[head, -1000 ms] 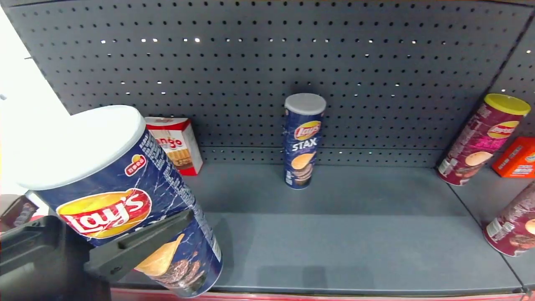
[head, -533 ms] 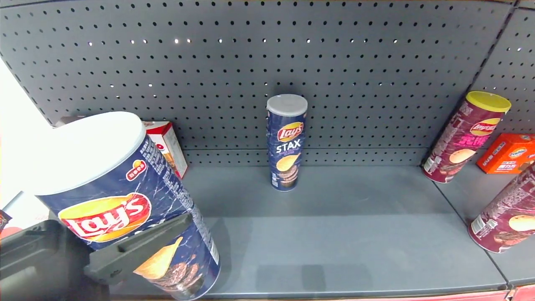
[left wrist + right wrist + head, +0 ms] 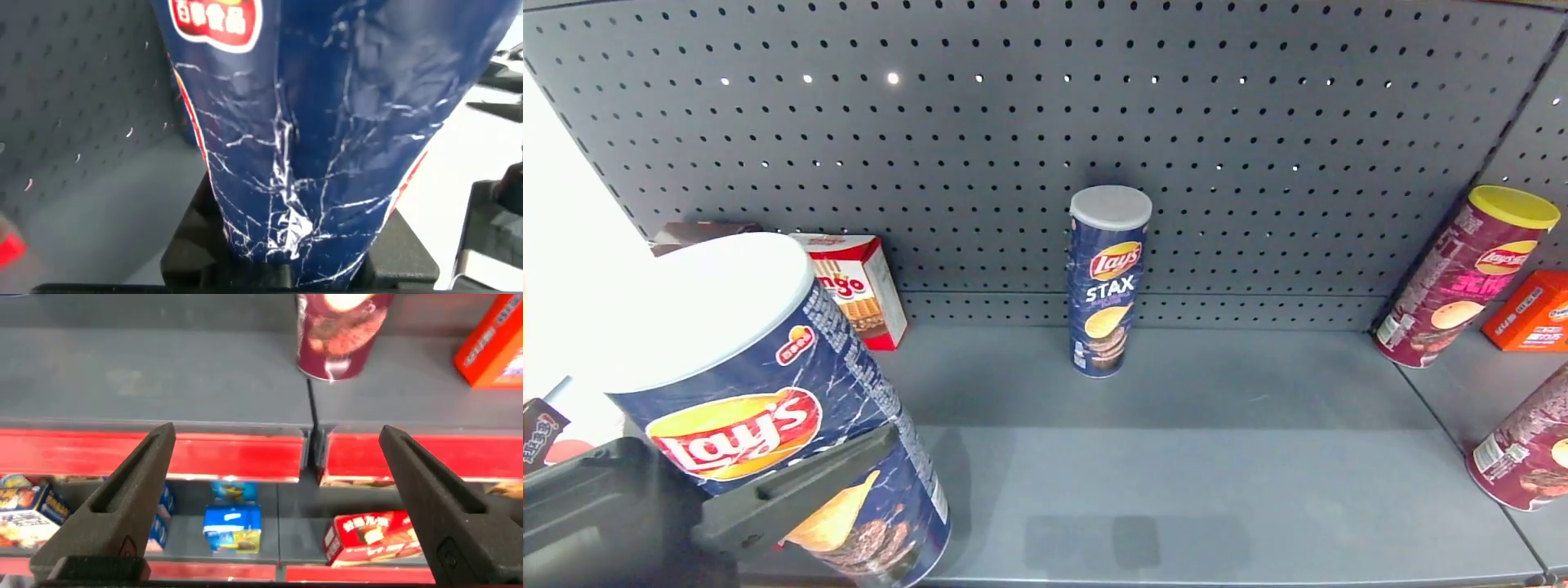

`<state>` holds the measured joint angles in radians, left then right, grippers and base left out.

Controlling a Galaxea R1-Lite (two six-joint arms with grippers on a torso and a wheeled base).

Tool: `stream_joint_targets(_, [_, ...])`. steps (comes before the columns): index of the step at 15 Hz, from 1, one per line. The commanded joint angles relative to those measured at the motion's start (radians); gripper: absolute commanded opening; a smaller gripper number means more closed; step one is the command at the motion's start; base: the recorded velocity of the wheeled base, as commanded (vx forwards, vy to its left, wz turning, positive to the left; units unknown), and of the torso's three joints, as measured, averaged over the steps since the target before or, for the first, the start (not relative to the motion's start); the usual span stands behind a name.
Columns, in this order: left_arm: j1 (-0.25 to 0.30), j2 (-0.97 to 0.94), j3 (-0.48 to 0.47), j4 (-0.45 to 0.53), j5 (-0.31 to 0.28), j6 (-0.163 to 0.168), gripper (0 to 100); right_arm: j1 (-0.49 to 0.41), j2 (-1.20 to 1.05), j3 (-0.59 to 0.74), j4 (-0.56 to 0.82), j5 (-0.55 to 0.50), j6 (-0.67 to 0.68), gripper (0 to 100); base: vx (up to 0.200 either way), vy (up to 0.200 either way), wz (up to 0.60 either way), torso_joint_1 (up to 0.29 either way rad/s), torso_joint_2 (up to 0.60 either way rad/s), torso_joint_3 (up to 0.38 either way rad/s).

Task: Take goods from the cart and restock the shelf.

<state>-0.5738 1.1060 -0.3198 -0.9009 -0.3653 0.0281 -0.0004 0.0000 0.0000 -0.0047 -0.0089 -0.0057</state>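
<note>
Blue chip can point(image 3: 760, 384) in left end effector point(image 3: 294, 255), second can point(image 3: 1107, 286) on shelf point(image 3: 1176, 457)

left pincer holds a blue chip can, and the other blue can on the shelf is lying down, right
No: in the head view the other blue can stands upright on the shelf. The left pincer does hold a blue chip can.

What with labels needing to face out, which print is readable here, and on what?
held blue chip can: brand logo and red badge, large and legible.
standing blue chip can: brand logo, white word beneath, legible; fine print blurred.
red-and-white box: red word, partly hidden.
yellow-lidded maroon chip can: logo legible; pink characters unclear.
orange box: too small.
</note>
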Motion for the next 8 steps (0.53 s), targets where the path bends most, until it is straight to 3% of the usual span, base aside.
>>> stream_joint_targets(1, [-0.003,-0.003,0.010,-0.003,-0.001,0.001,0,0.002,0.000,0.000,0.002,0.000,0.000,100,0.000,0.000,0.00,0.000,0.00,0.000])
stream_joint_targets(8, [-0.001,-0.023,0.030,-0.003,-0.011,0.000,0,0.002,0.000,0.000,0.002,0.001,-0.002,100,0.000,0.000,0.00,0.000,0.00,0.000])
